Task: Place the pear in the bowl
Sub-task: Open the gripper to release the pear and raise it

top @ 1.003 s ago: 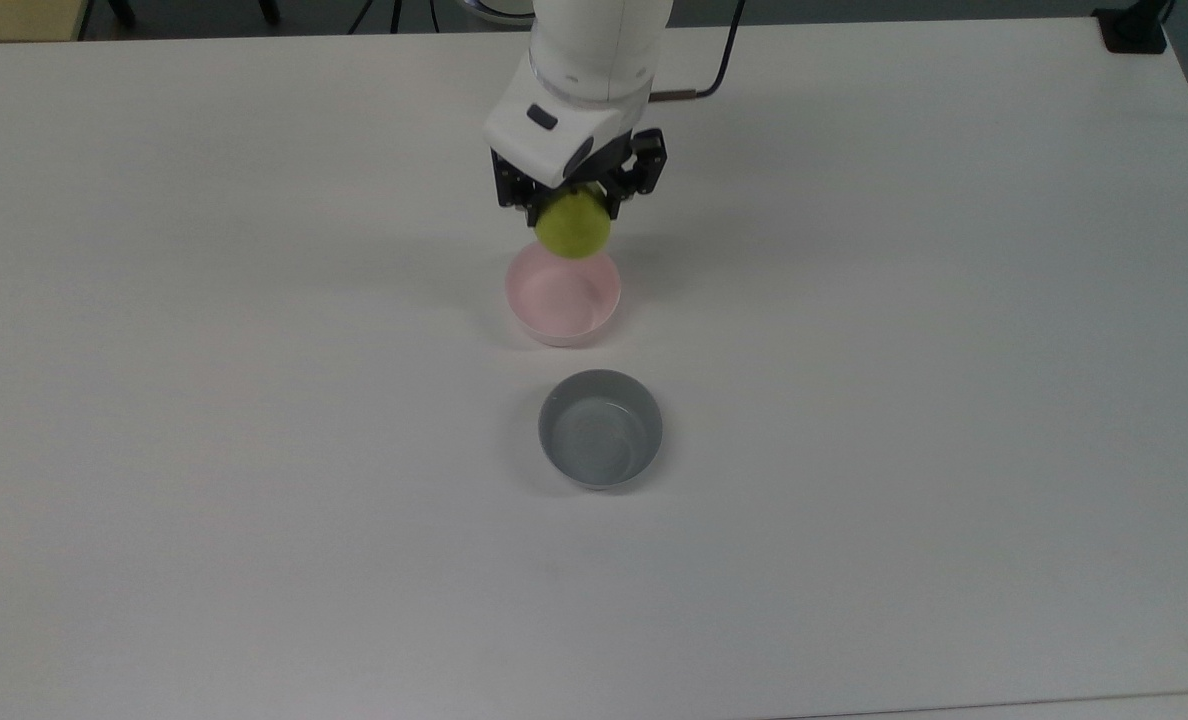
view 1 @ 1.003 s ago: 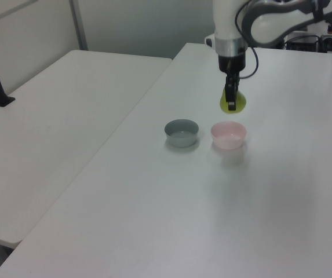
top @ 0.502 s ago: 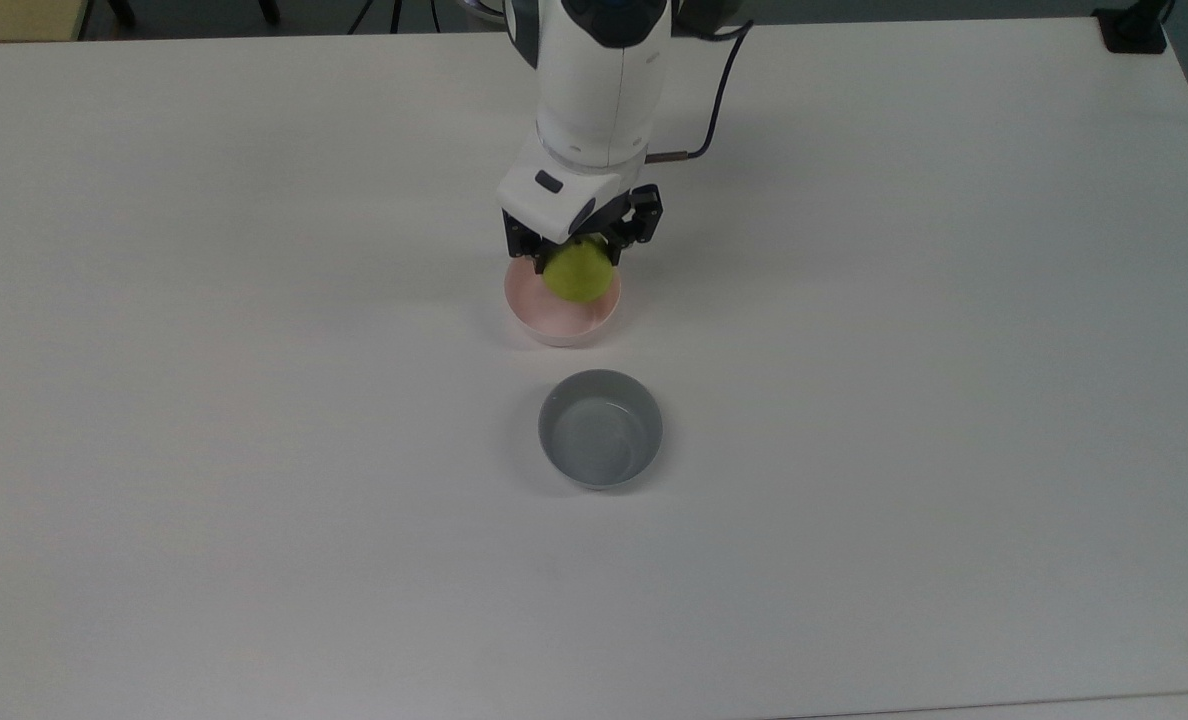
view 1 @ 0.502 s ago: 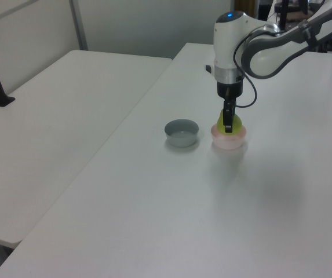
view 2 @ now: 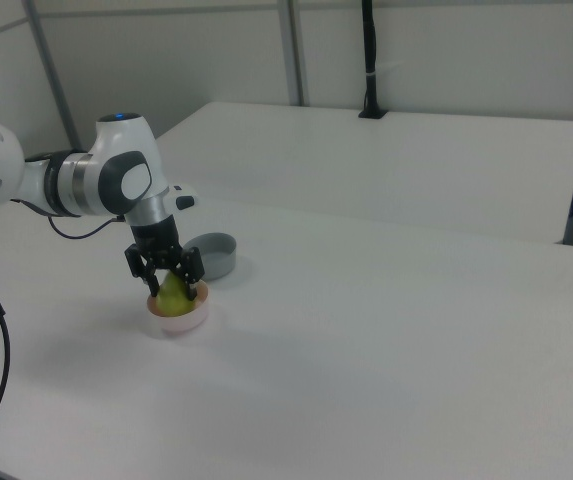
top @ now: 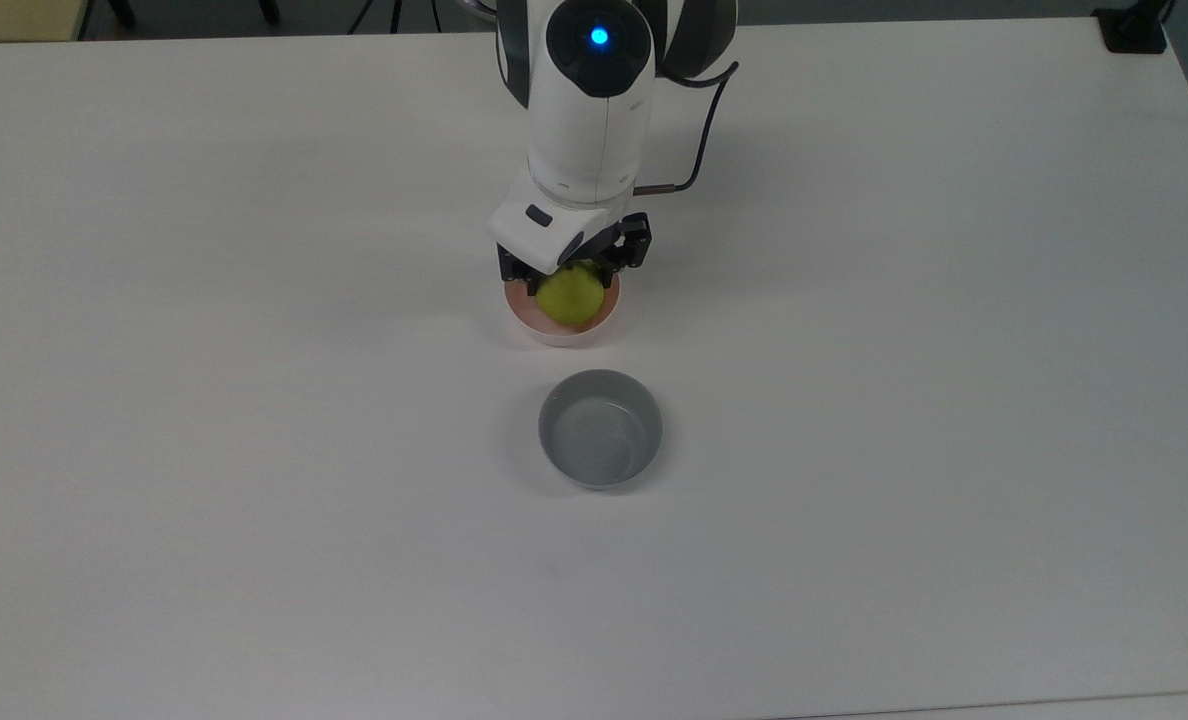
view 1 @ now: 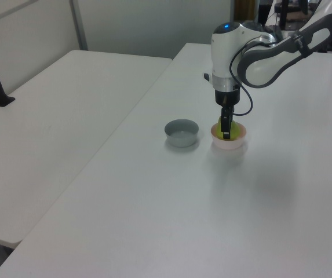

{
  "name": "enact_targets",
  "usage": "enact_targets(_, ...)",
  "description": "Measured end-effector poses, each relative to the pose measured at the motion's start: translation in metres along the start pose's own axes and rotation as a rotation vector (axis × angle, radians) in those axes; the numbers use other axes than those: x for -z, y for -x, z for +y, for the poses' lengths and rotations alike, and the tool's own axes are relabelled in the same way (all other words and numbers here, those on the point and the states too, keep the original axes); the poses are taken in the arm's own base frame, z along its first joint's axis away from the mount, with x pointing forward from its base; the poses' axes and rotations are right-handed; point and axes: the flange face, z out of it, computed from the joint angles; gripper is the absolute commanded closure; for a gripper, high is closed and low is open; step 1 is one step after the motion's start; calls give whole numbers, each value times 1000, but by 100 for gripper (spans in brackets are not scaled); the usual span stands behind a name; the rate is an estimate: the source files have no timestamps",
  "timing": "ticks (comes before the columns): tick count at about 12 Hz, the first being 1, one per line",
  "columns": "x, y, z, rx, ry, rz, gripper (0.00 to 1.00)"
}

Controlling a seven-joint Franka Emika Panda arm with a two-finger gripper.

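- Your gripper (top: 566, 280) is opening its jaws around the pear (top: 567, 298), which sits low inside the pink bowl (top: 564, 335), near the table (top: 254, 400)'s middle, toward the far edge in the top view
- You brought it this low, judging by the task, so that letting go sets it down without a bounce
- The pear is small, round and yellow-green; in the right view (view 2: 172, 293) it tapers upward between the fingers
- The grey bowl (top: 600, 428) stands apart on the near side, unused
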Motion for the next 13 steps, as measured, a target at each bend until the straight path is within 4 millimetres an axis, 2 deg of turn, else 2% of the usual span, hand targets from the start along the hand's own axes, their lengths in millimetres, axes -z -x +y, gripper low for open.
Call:
enact_targets(4, 1, -1, 0, -1, 0, 3, 0)
enact_targets(6, 18, -7, 4, -12, 1, 33, 0)
enact_targets(8, 53, -8, 11, -43, 5, 27, 0)
enact_targets(10, 97, -3, 20, -69, 8, 19, 0)
enact_targets(13, 160, 19, 57, -131, 8, 40, 0)
